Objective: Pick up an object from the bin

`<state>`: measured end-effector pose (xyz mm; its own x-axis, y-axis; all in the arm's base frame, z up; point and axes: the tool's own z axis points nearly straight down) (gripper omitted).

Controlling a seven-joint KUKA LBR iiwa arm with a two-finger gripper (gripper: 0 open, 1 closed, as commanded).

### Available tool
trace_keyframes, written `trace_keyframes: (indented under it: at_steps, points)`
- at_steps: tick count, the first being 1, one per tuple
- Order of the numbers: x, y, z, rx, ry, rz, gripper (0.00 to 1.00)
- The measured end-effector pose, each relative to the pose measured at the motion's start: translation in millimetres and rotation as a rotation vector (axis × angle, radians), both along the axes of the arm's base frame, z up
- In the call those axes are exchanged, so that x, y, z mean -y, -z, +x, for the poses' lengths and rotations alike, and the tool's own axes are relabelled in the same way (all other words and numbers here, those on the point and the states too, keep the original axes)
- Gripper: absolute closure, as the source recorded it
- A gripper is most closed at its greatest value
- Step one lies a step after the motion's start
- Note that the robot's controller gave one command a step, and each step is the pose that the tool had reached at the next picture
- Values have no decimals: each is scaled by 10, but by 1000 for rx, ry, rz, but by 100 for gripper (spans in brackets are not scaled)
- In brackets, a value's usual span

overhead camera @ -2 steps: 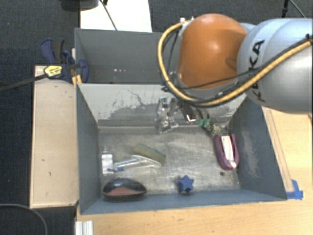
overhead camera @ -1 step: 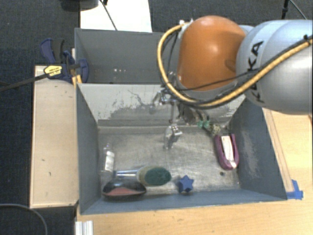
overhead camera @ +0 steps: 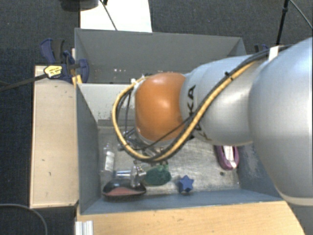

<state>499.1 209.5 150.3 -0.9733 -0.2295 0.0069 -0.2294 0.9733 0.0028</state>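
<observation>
The arm [overhead camera: 244,102] is seen reaching in from the right, and its wrist, capped by an orange cover [overhead camera: 157,106] and looped by a yellow and black cable [overhead camera: 117,112], is lowered deep into the grey bin [overhead camera: 88,146]. The pincer [overhead camera: 137,176] is placed low over the bin's floor, towards its left front corner. How far it is opened cannot be told, since its tips are hidden among the things below the wrist, and nothing can be made out in its grip. Just below and to the left of the pincer, against the front wall, a dark oval thing with a reddish underside [overhead camera: 122,190] is laid flat; whether it is touched by the pincer cannot be told. Just to the right of the pincer a dark green lump [overhead camera: 158,176] is found, and beyond that, a little apart, a small blue star-shaped piece [overhead camera: 185,183]. A small pale, clear thing [overhead camera: 107,160] is set near the left wall, above the oval. Well apart, by the right wall, a purple and white thing [overhead camera: 228,156] is partly covered by the arm.
</observation>
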Motion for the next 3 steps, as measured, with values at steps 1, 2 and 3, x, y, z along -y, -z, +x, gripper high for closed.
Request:
trace_keyframes:
  at_steps: [1,2,3]
  points:
    - [832,774,-153,27,-33,4,0]
    - [802,761,-160,27,-35,5,100]
    - [717,-691,-39,17,-236,1,100]
